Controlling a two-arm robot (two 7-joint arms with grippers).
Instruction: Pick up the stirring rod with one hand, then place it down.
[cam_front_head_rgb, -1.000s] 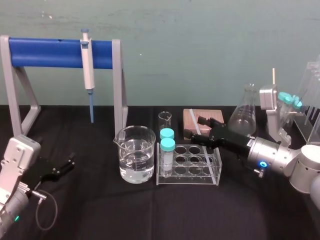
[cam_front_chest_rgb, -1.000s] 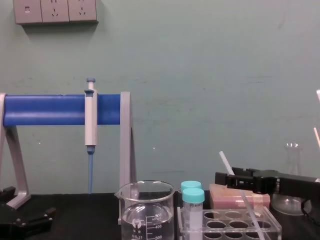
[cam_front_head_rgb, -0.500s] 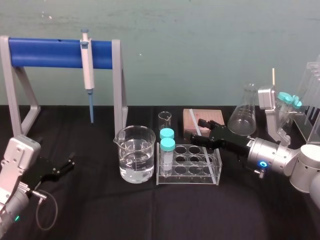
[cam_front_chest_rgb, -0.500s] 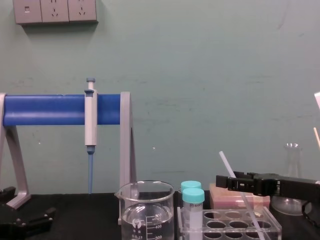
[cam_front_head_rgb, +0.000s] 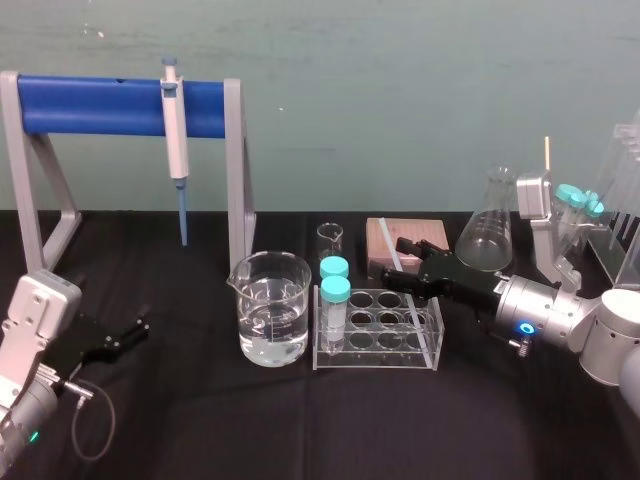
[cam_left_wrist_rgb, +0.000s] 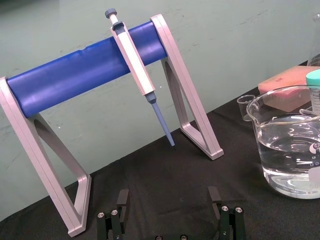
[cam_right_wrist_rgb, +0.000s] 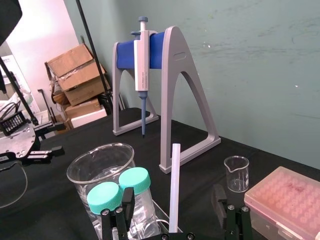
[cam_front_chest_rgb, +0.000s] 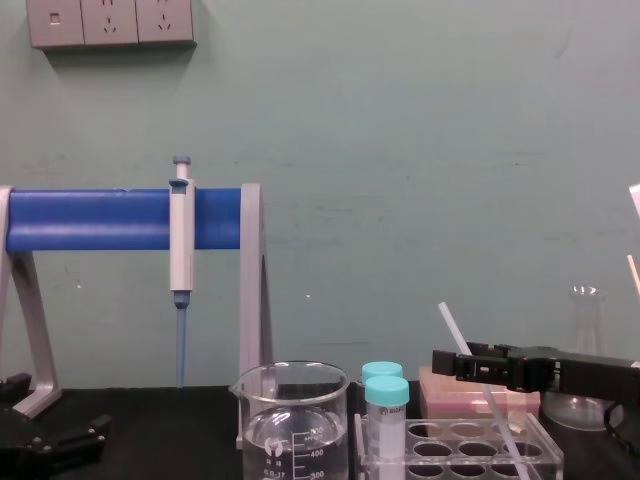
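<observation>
Stirring rod (cam_right_wrist_rgb: 174, 175) leans in the tube rack (cam_front_head_rgb: 375, 356), long axis rising between the released jaws of the right gripper (cam_right_wrist_rgb: 173, 199); left gripper (cam_left_wrist_rgb: 168, 197), likewise released, sits well away from that rack.

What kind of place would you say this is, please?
Probably a laboratory bench: a pipette hangs on a blue stand, and a beaker of clear liquid stands beside a tube rack.
</observation>
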